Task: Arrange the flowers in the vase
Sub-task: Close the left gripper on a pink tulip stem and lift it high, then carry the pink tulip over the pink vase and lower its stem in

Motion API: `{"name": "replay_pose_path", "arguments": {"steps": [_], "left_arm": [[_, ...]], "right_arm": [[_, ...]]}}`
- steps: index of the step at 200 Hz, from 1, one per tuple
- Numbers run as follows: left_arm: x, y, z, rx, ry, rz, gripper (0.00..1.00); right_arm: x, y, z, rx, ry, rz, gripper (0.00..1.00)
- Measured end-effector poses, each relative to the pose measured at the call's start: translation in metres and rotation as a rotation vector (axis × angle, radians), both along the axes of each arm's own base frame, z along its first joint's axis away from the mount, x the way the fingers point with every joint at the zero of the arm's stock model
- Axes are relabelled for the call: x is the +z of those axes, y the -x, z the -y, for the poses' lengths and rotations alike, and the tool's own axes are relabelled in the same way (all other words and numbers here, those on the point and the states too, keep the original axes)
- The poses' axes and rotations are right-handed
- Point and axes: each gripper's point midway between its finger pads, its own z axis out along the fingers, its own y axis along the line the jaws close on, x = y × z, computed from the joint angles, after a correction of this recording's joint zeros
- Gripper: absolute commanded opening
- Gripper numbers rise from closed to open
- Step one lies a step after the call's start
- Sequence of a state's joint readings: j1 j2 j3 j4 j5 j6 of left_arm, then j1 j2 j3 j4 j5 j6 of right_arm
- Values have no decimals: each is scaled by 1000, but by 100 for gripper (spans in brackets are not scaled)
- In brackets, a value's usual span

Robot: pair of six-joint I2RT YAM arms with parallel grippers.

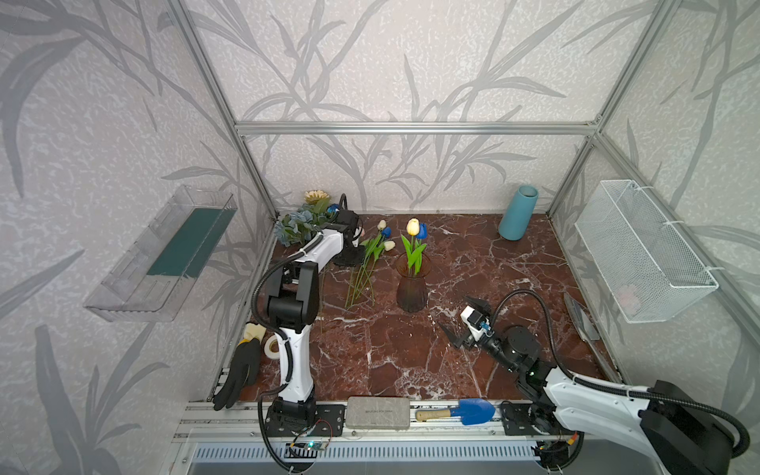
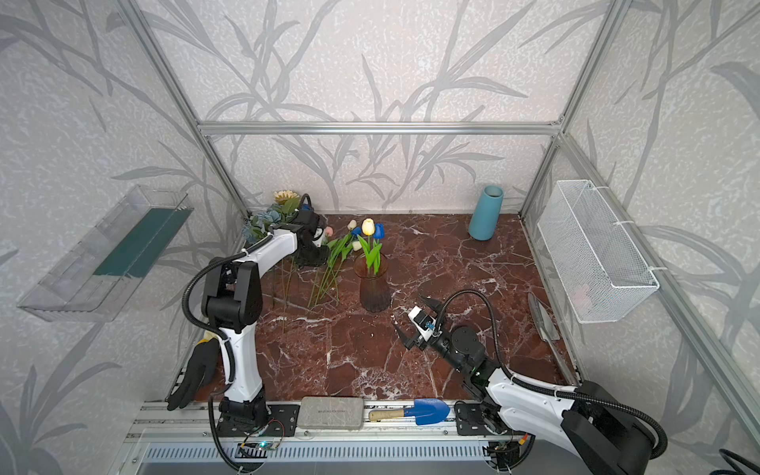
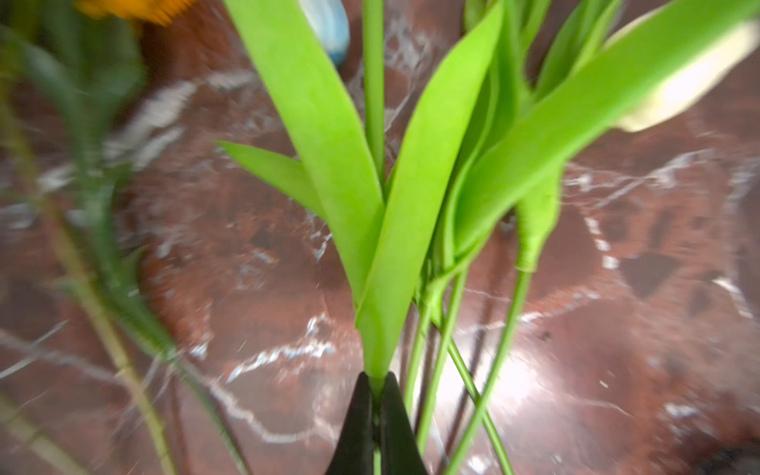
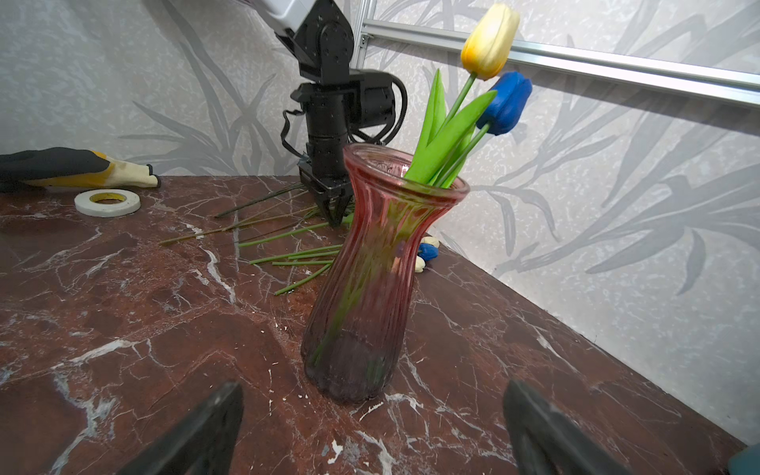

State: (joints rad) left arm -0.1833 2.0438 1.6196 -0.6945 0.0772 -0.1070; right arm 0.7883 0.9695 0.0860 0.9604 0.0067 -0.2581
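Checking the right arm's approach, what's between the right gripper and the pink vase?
Only bare marble table separates the right gripper from the vase, in the right wrist view and both top views.

A: Light in both top views?
B: Bright, even and from above, with soft shadows. The wide-angle lens stretches the walls [image 1: 82, 123] at the edges.
A: Left wrist view?
B: White glare on the marble table [image 3: 497, 382]. Green leaves [image 3: 329, 144] are sharp, dark stems [image 3: 103, 246] smeared, and the white tulip [image 3: 678, 90] overexposed.
A: Right wrist view?
B: Vase [image 4: 370, 267] sharp.
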Motion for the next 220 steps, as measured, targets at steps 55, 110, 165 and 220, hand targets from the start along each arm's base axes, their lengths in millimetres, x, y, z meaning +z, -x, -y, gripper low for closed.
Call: {"name": "replay_pose_path", "arguments": {"steps": [55,110,165,220], "left_arm": [[89,10,13,-17,60,262,0],[143,41,37,-94,106,606,0],[264,88,81,-242,242,1101,0],[339,127,86,-292,355,1368,0]], "right_arm": [[5,2,0,7,-12,11,99],[12,4,2,7,-28,25,98],[18,5,3,6,-42,39,98],[19,5,4,4,-43,41,98]]}}
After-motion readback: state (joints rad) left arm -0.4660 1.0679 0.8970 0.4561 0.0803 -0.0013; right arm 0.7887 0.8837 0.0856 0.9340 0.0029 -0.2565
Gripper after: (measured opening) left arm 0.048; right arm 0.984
